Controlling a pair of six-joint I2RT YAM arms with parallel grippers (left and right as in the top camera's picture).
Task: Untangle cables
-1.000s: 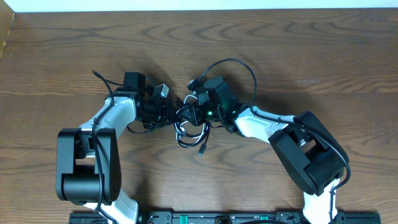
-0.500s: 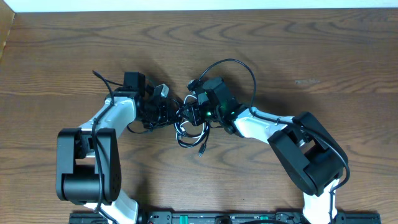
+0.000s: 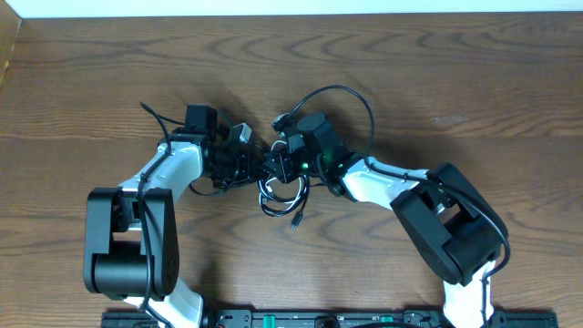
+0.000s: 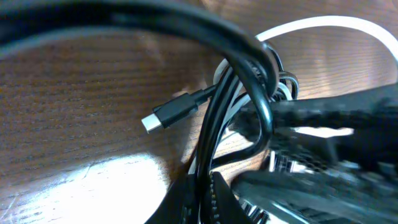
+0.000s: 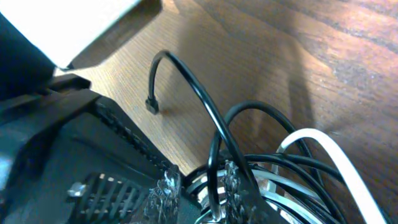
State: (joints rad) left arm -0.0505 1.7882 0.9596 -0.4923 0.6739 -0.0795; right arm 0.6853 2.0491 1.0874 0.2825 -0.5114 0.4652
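The cables lie in one small tangle (image 3: 278, 193) at mid-table between my two grippers. The black cable (image 4: 214, 124) runs up from the pinched fingers of my left gripper (image 4: 205, 199), which is shut on it. Its plug (image 4: 165, 116) lies free on the wood. The white cable (image 4: 323, 23) arcs behind, threaded through the black loops. My right gripper (image 5: 202, 186) is part open around a black strand (image 5: 214, 149), with pale strands beside it. The white cable (image 5: 329, 155) curves off to the right. In the overhead view the left gripper (image 3: 258, 166) and right gripper (image 3: 276, 167) almost touch.
A thick black arm wire (image 3: 364, 100) loops above the right wrist, and another (image 3: 150, 117) sticks out behind the left arm. One loose black plug (image 3: 293, 221) points toward the front edge. The table's far edge (image 3: 273, 13) meets a white wall.
My left arm has shifted slightly right. The tangle and right arm have barely moved.
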